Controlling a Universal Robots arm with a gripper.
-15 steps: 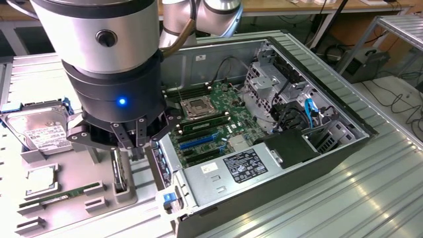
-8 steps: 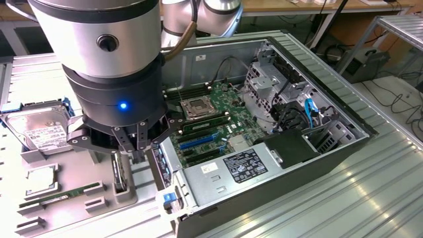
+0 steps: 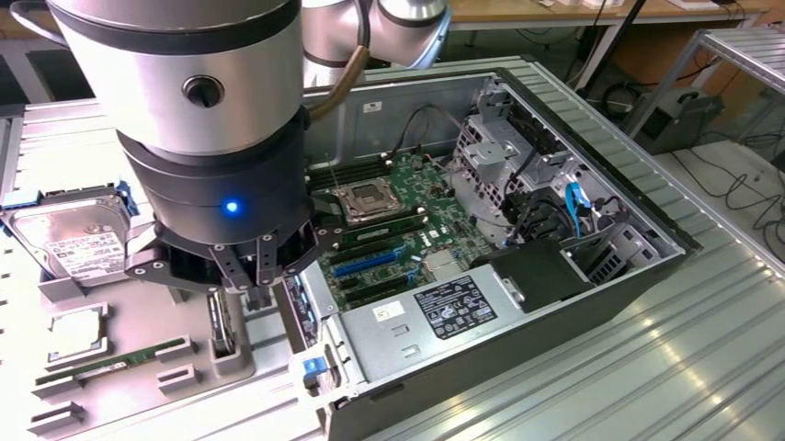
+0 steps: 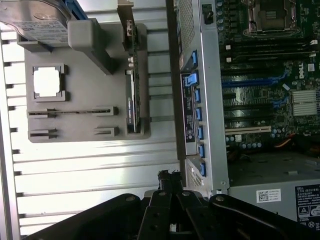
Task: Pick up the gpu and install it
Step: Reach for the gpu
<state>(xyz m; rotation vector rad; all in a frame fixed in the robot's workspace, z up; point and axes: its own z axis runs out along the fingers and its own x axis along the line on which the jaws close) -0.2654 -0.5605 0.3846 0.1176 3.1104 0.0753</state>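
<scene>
Hand: fingers drawn together, nothing between them; well above the holder's edge nearest the computer case, near the gpu; contact not discernible.
Arm: silver and black, pointing straight down, blue light lit on the wrist.
Gpu: standing on 1 long edge in a slot of the holder, along the holder's case-side edge; not yet in the case.
Holder: gray plate with raised blocks, lying on the worktop just beside the case.
RAM stick: slim, seated between 2 blocks, toward the holder's edge away from the case.
Processor chip: flat in a square recess, between the RAM stick and the hard drive.
Hard drive: silver with white label, tilted against a block at the holder's far corner.
Computer case: lying on its side, open; motherboard exposed, blue and black expansion slots bare.
Worktop: ribbed metal, carrying the holder and the case.
</scene>
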